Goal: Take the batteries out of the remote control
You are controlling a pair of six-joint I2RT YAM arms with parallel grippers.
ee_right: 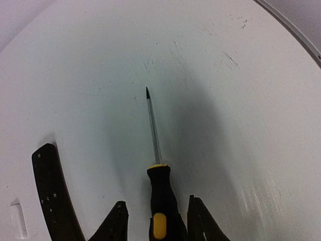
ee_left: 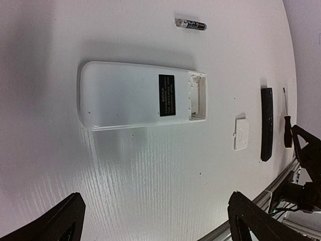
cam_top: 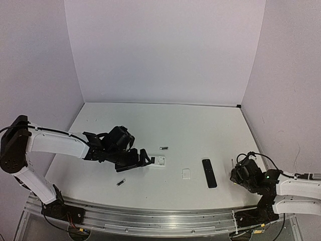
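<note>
The white remote [ee_left: 140, 95] lies back up on the table, its battery compartment [ee_left: 197, 95] uncovered with no battery showing inside. One battery [ee_left: 190, 24] lies just beyond it, also seen in the top view [cam_top: 163, 148]. A second battery [cam_top: 121, 182] lies near the front. My left gripper [ee_left: 155, 223] hangs open and empty over the table beside the remote [cam_top: 159, 161]. My right gripper [ee_right: 156, 223] is open, its fingers either side of the black-and-yellow screwdriver handle [ee_right: 159, 196], which lies on the table.
A white battery cover [ee_left: 241, 133] lies right of the white remote. A black remote [cam_top: 209, 172] lies between the cover and the right gripper [cam_top: 239, 173], and shows in the right wrist view [ee_right: 52, 196]. The table's metal front rail [cam_top: 150, 218] runs along the near edge.
</note>
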